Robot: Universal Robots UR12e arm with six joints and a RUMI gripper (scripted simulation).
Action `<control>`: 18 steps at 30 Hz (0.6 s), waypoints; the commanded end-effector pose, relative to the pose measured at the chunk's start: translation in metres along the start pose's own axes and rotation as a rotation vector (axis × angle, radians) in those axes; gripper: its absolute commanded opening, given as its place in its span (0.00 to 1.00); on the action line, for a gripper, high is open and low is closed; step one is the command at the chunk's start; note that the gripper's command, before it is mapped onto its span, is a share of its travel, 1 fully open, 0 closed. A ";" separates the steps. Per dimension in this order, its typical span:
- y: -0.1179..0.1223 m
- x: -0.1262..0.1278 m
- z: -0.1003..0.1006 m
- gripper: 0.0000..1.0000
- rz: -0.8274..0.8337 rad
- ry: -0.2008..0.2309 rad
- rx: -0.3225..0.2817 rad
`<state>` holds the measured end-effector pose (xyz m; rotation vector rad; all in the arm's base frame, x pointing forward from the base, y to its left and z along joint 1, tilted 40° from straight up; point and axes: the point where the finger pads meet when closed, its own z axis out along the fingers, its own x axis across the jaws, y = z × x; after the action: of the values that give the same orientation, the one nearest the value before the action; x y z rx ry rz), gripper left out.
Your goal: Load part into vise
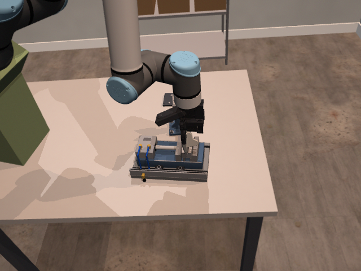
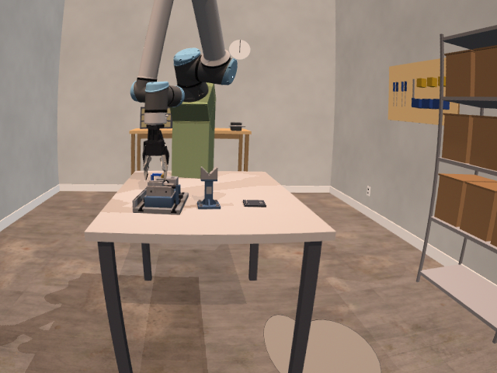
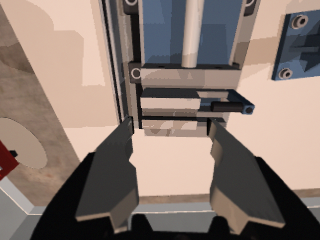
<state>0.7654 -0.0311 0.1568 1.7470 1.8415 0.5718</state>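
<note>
The part (image 3: pixel 170 102) lies between the vise jaws in the wrist view, long side parallel to them. A lengthwise dark recess, apparently its slot, faces up. A gap shows towards the moving jaw (image 3: pixel 190 76). Its other long side is close to the fixed jaw (image 2: pixel 159 189); contact cannot be told. The black work stop (image 3: pixel 226 106) is beyond its right end, with a narrow gap visible. My gripper (image 3: pixel 169 118) (image 2: pixel 155 179) is open, one finger beyond each end of the part, tips low over the vise. Seating on the low bars is hidden.
The V-block (image 2: pixel 208 177) stands beside the vise, its blue base (image 3: pixel 305 47) at the right in the wrist view. The dark infeed plate (image 1: pixel 167 99) (image 2: pixel 254 203) lies beyond it, with no block on it. The air cylinder (image 1: pixel 145 147) with blue hoses is at the vise's other end.
</note>
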 end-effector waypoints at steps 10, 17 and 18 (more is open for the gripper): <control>0.000 0.000 -0.040 0.47 0.000 0.000 -0.001; 0.000 0.000 -0.049 0.47 0.000 0.000 -0.001; 0.000 0.000 -0.050 0.47 0.000 0.000 -0.001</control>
<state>0.7376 -0.0287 0.1903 1.7470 1.8414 0.5718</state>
